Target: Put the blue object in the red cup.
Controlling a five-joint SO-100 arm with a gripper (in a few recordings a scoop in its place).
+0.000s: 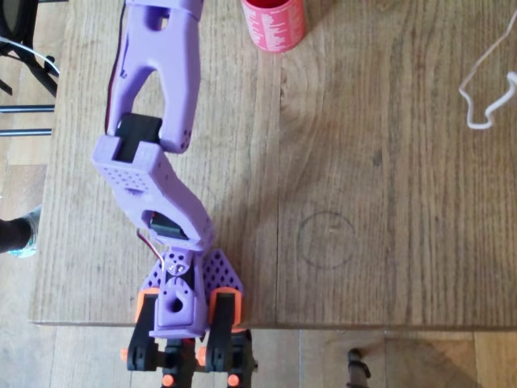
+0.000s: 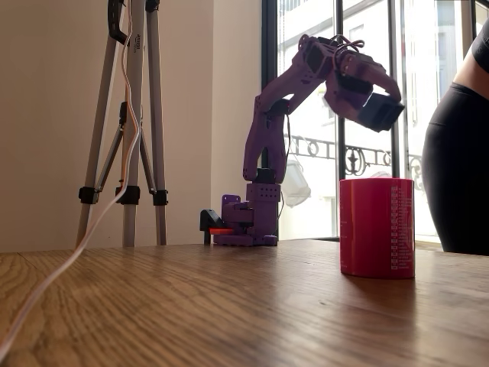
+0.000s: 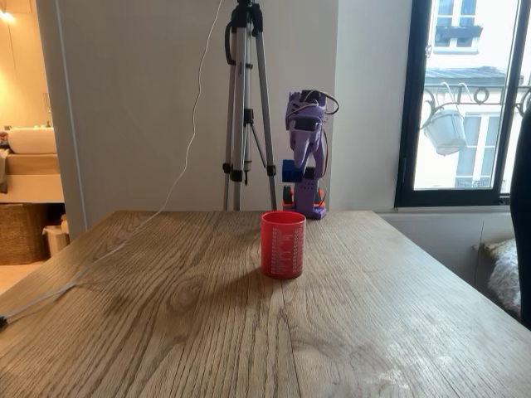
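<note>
The red cup (image 1: 275, 24) stands upright on the wooden table (image 1: 388, 162), at the top edge of the overhead view. In both fixed views the red cup (image 2: 377, 227) (image 3: 283, 243) is upright with white print on its side. My purple arm reaches up from its base (image 1: 182, 315). My gripper (image 3: 290, 176) hangs high in the air behind the cup, shut on the blue object (image 3: 289, 171). From the low fixed view, the gripper (image 2: 380, 115) and its backlit block (image 2: 380, 112) are well above the cup's rim.
A tripod (image 3: 245, 108) (image 2: 130, 115) stands behind the table near the arm's base. A white cable (image 1: 485, 89) lies at the table's right side, and a faint drawn circle (image 1: 325, 240) marks the wood. A person (image 2: 458, 153) stands by the window.
</note>
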